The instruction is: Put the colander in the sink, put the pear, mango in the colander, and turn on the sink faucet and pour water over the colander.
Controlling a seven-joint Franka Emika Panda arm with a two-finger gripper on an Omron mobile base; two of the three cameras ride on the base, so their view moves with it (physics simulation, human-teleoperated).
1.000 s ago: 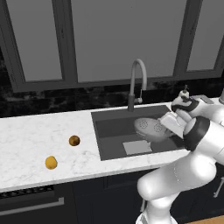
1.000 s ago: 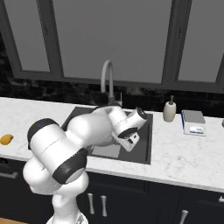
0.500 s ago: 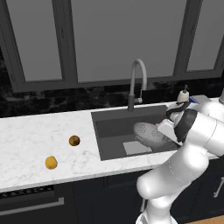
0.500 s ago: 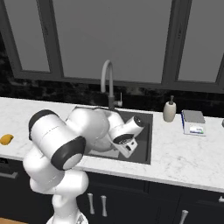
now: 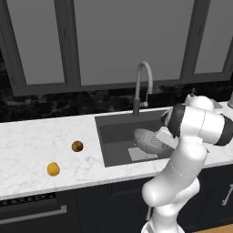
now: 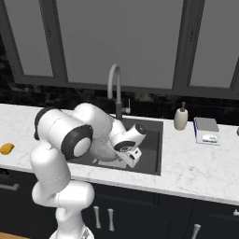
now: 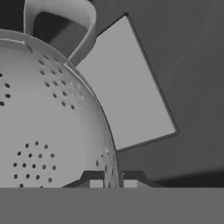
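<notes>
Gripper (image 7: pixel 110 183) pinched shut on colander (image 5: pixel 150 139) rim, bowl tilted low inside sink (image 5: pixel 113 136) for set-down near the lighter patch at 3 o'clock in hand view. Arm folded down over basin, elbow high. Pear (image 5: pixel 77 146) and mango (image 5: pixel 53 169) waited on counter (image 5: pixel 32 150), well apart at 9 o'clock.

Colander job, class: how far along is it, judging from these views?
Done: colander grasped. In hand: the gripper, shut on the colander rim, holds it tilted in the sink. Left: pear and mango lie on the counter; the faucet runs no water.
</notes>
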